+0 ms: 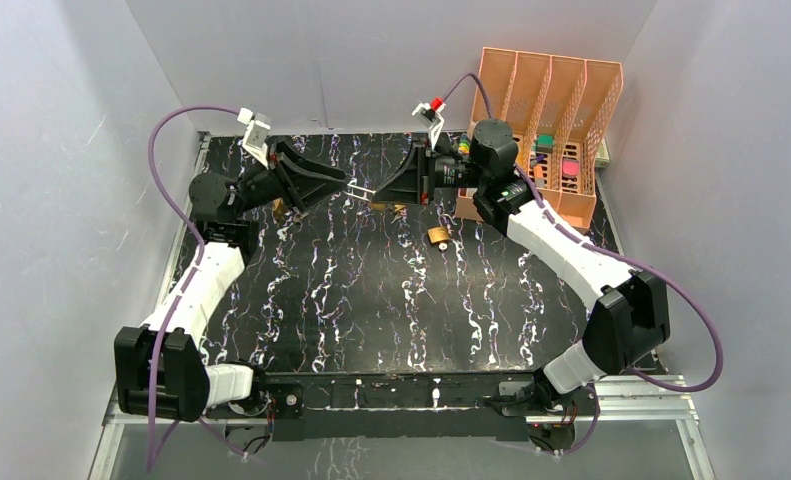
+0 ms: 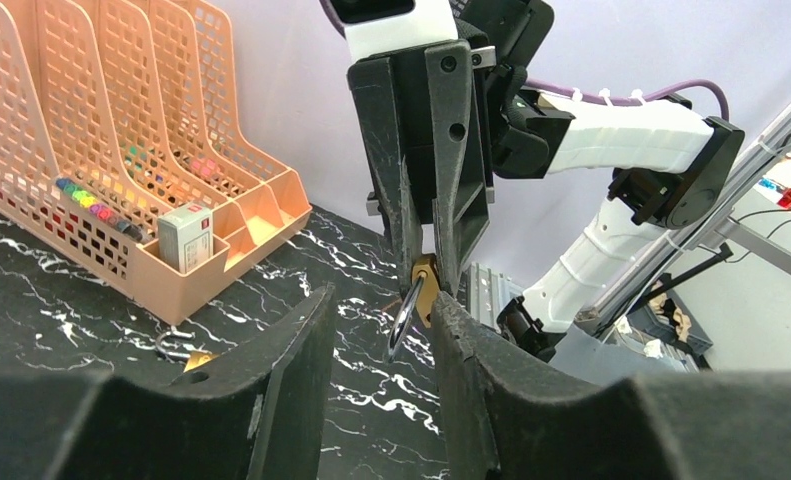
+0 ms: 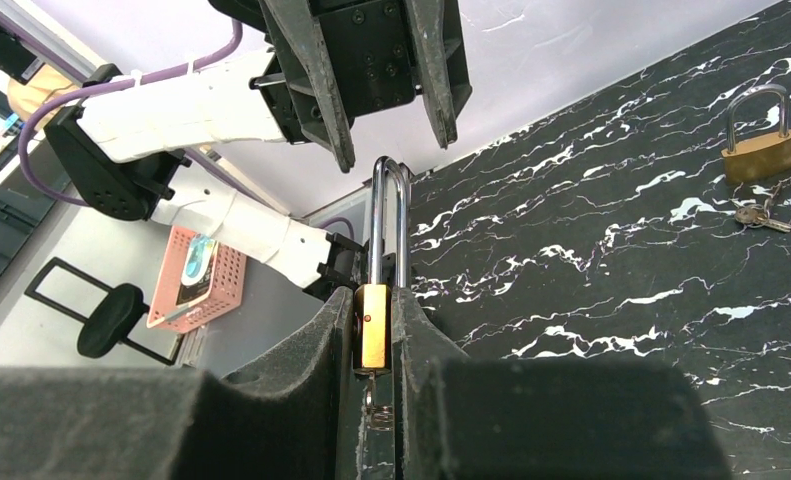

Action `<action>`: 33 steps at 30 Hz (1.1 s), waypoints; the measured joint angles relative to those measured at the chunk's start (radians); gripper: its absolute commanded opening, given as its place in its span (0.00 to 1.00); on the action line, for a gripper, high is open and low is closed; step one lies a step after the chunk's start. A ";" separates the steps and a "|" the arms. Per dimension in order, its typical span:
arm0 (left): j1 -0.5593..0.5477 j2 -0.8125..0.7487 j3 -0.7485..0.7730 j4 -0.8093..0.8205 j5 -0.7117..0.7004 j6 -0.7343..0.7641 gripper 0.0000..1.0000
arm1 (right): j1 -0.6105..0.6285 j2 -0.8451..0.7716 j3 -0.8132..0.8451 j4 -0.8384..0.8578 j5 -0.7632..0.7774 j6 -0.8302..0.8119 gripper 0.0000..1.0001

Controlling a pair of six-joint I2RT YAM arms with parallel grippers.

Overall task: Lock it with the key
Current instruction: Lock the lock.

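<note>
My right gripper is shut on the brass body of a padlock, held in the air over the far middle of the table. The lock's steel shackle points at my left gripper. A key with a small ring hangs from the underside of the body, between my right fingers. In the left wrist view the padlock is pinched at the right gripper's tips, and its shackle reaches toward the gap of my left gripper. The left jaws stand apart, gripping nothing. From above, the shackle bridges the two grippers.
A second brass padlock lies on the black marbled table with a bunch of keys beside it. Another padlock lies near the middle. An orange file organiser with small items stands at the back right.
</note>
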 measured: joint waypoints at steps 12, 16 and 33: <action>0.052 0.000 0.008 -0.014 0.084 -0.047 0.44 | -0.007 -0.008 0.005 -0.030 -0.005 -0.021 0.00; 0.052 0.000 0.013 -0.014 0.098 -0.056 0.35 | -0.007 -0.008 0.005 -0.036 -0.008 -0.021 0.00; 0.051 0.008 0.013 -0.014 0.126 -0.083 0.44 | -0.007 -0.008 0.005 -0.024 -0.019 -0.007 0.00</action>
